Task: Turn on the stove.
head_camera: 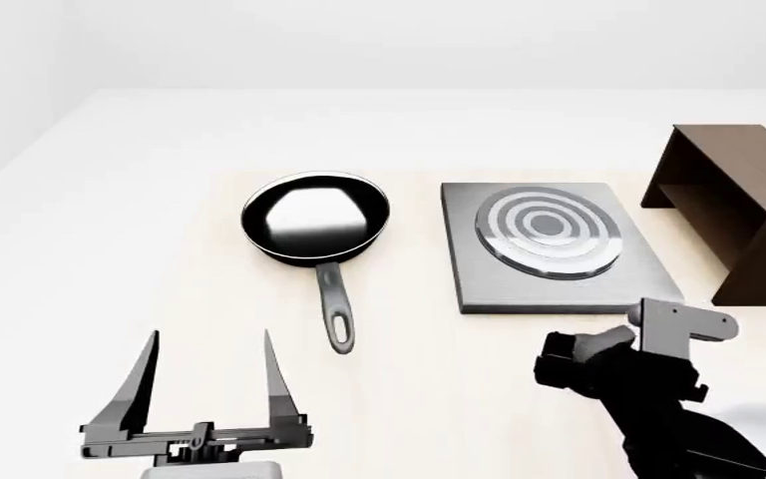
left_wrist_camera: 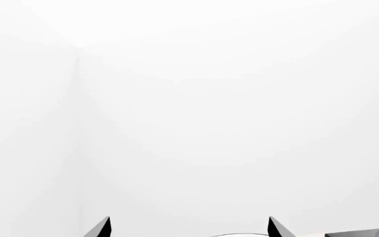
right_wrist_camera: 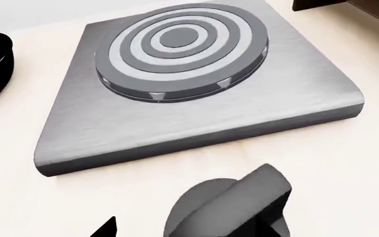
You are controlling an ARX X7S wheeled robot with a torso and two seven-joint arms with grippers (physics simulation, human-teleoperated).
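Observation:
The stove [head_camera: 557, 249] is a flat square grey slab with raised burner rings, right of the table's middle. It fills the right wrist view [right_wrist_camera: 196, 98]. Its round knob [right_wrist_camera: 229, 207], with a ridge across it, stands close in front of the slab's front edge. My right gripper [head_camera: 596, 359] hovers just in front of the stove's front right corner. In its wrist view the right gripper [right_wrist_camera: 186, 227] has the knob between its jaws. One fingertip [right_wrist_camera: 104, 228] stands clear of the knob and the other shows in front of its right side. My left gripper [head_camera: 210, 349] is open and empty at the front left.
A black frying pan [head_camera: 316, 220] lies left of the stove, its handle pointing towards me. A brown wooden box [head_camera: 742, 210] stands right of the stove. The left wrist view shows mostly white wall, with the open left gripper [left_wrist_camera: 189, 227] at its lower edge.

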